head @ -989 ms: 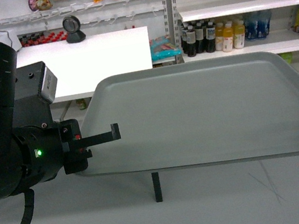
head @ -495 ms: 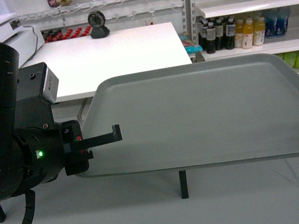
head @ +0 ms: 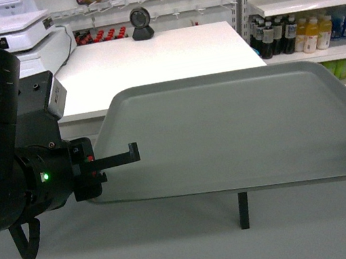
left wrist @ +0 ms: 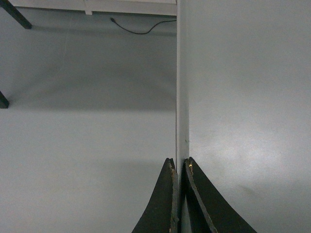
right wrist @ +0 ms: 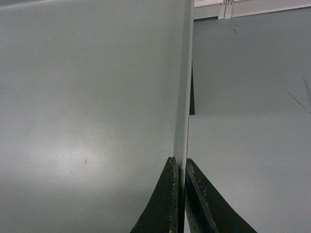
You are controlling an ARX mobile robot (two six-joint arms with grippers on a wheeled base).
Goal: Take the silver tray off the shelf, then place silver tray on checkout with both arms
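The grey-green tray point(head: 233, 132), plain with a low rim, is held level above the floor, near the white counter point(head: 155, 59). Its left rim is pinched by the left gripper point(left wrist: 179, 167), its right by the right gripper point(right wrist: 181, 165).

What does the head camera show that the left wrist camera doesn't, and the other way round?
Only the head view shows the white checkout ahead, the drink shelves beyond it, and the whole silver tray carried between both arms. Only the left wrist view shows the left claw pinched tight on the tray's rim, with a black cable on the floor. Both show the tray and the grey floor.
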